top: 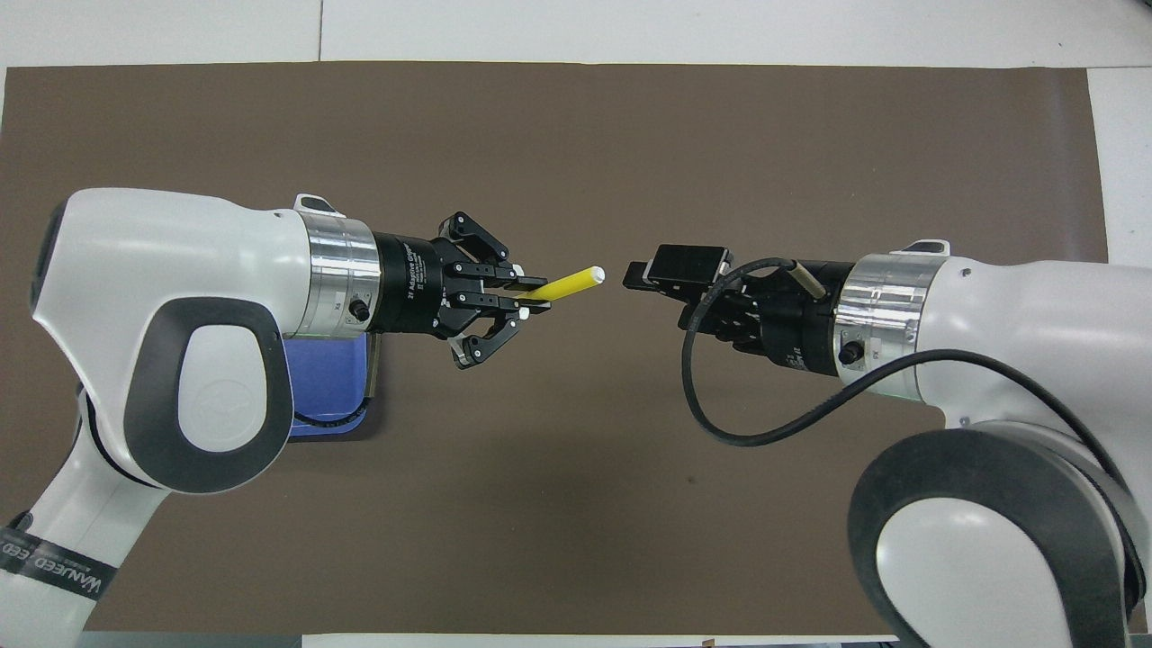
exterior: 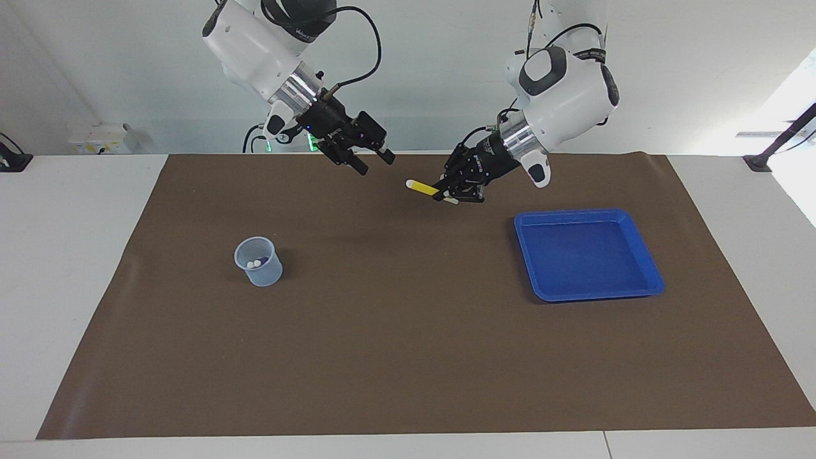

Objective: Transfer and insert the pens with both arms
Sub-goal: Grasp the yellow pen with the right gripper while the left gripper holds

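1. The yellow pen [exterior: 422,187] [top: 567,285] is up in the air over the brown mat [exterior: 408,357] [top: 576,135], about midway between the two arms' ends of the bench [exterior: 76,255]. It lies nearly level, with its pale tip pointing toward the right arm.
2. The left hand [exterior: 444,197] [top: 533,301] is clamped on the pen's other end, fingertips pinched together on it while the outer links splay sideways.
3. The right hand [exterior: 373,162] [top: 643,279] hangs over the mat, facing the pen's free tip and just short of it, not touching. Its fingers stand apart and hold nothing.
4. A clear cup [exterior: 258,261] stands on the mat toward the right arm's end. Two pens [exterior: 257,262] rest inside it, pale caps up, one showing purple.
5. A blue tray [exterior: 590,290] [top: 328,396] sits on the mat toward the left arm's end. In the overhead view the left arm covers most of it.
6. The cup and the tray lie well apart, with both hands over the stretch of mat between them.
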`<state>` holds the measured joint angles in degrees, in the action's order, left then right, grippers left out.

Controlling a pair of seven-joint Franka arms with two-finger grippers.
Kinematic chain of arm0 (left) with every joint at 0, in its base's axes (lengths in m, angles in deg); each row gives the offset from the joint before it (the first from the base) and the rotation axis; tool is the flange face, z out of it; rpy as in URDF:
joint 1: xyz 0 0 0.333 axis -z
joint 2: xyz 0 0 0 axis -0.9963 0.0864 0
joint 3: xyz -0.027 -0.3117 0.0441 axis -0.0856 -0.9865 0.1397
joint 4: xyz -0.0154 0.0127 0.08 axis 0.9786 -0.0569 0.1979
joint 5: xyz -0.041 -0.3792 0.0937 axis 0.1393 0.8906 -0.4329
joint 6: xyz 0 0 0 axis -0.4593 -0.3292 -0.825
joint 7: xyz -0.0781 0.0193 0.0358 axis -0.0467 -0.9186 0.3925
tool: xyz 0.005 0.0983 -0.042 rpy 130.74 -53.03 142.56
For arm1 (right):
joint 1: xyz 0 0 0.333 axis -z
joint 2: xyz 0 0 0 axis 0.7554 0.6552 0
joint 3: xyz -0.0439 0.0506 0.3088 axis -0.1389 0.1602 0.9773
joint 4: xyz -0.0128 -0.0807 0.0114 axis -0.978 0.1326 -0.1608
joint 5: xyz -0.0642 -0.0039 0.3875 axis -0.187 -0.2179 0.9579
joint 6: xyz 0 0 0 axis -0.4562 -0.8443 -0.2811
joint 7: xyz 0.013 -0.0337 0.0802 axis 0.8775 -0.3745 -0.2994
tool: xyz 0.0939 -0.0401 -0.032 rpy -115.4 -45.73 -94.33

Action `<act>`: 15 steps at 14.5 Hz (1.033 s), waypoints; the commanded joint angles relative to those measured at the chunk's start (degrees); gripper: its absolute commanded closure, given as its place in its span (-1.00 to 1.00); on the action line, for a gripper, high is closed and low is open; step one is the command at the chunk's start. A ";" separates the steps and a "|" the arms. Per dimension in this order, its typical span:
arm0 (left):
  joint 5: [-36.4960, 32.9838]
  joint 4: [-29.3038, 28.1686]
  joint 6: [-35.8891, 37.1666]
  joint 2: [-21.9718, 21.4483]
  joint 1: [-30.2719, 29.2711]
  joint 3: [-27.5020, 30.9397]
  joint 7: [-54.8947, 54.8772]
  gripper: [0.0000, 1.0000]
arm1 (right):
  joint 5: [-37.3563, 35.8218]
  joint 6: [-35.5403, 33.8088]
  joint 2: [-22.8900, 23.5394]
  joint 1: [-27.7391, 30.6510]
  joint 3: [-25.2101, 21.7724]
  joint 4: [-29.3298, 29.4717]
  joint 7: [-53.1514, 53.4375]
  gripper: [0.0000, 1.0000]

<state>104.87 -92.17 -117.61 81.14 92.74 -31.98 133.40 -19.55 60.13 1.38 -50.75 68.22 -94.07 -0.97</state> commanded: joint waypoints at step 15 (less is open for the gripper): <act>6.78 -6.44 -8.56 -4.88 4.52 0.59 1.30 1.00 | 1.07 6.89 0.49 -3.76 0.08 -1.79 1.79 -0.16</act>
<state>110.13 -96.38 -124.57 78.50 96.52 -31.93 134.07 -19.54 66.54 2.23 -54.67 68.05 -95.38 0.46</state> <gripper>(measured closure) 0.833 0.379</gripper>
